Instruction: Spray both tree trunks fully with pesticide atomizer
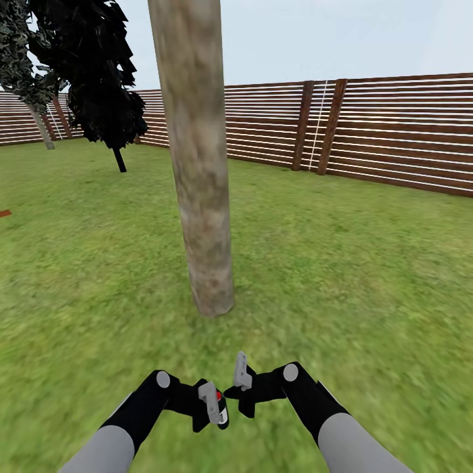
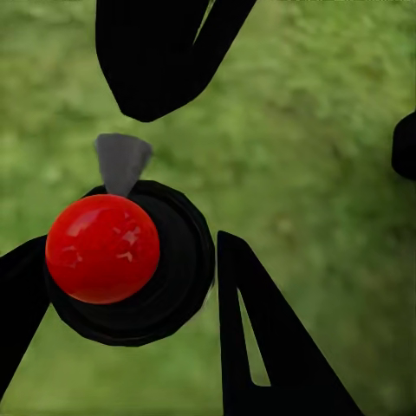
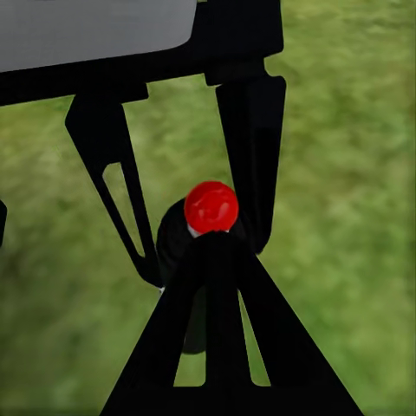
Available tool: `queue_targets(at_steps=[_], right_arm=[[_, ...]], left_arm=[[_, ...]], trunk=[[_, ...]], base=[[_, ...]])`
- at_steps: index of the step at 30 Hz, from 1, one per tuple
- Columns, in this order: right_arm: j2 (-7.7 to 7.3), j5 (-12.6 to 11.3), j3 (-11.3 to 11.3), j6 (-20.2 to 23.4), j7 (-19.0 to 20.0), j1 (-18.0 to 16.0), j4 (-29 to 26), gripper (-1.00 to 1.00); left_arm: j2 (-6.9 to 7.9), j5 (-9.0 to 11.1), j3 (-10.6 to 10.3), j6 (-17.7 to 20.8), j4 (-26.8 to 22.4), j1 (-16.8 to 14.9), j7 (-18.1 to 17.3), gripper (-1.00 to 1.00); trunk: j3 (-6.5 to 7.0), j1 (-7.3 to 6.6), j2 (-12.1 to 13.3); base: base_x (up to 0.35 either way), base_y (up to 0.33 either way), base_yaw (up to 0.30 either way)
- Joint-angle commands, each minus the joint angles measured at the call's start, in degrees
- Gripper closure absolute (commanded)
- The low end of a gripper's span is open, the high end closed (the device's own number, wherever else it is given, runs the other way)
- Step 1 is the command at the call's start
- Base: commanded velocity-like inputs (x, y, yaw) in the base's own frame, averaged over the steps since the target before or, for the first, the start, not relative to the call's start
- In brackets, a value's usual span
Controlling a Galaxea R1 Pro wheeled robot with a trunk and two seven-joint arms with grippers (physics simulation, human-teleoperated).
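Left gripper sits at the bottom centre of the head view, its black fingers closed on the atomizer — a dark bottle with a red top, seen from above in the left wrist view as a red ball in a black ring. Right gripper hangs just beside it, a little higher; whether its fingers are apart or together I cannot tell. Grass lies under both arms. Beyond them, at mid-frame, a thick mottled grey-brown trunk rises from the lawn and leans slightly left. Farther off, at upper left, stands a slim dark-leaved tree, and a brown slatted fence closes the far edge — pale sky above it.
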Motion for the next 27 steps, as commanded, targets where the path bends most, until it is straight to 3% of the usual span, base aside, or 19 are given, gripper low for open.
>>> queue_targets(at_steps=[1, 20, 27], right_arm=[[0.00, 0.00, 0.00, 0.00, 0.00, 0.01, -0.01, 1.00], [0.00, 0.00, 0.00, 0.00, 0.00, -0.01, -0.03, 1.00], [0.00, 0.00, 0.00, 0.00, 0.00, 0.00, 0.01, 1.00]], left_arm=[[-0.04, 0.02, 0.00, -0.01, 0.00, -0.02, 0.01, 1.00], [-0.75, 0.02, 0.04, -0.03, 0.02, 0.05, 0.01, 1.00], [-0.06, -0.07, 0.11, 0.00, 0.71, -0.02, 0.08, 1.00]], trunk=[[0.00, 0.00, 0.00], [0.00, 0.00, 0.00], [0.00, 0.00, 0.00]], base=[[0.000, 0.000, 0.000], [0.000, 0.000, 0.000], [0.000, 0.000, 0.000]])
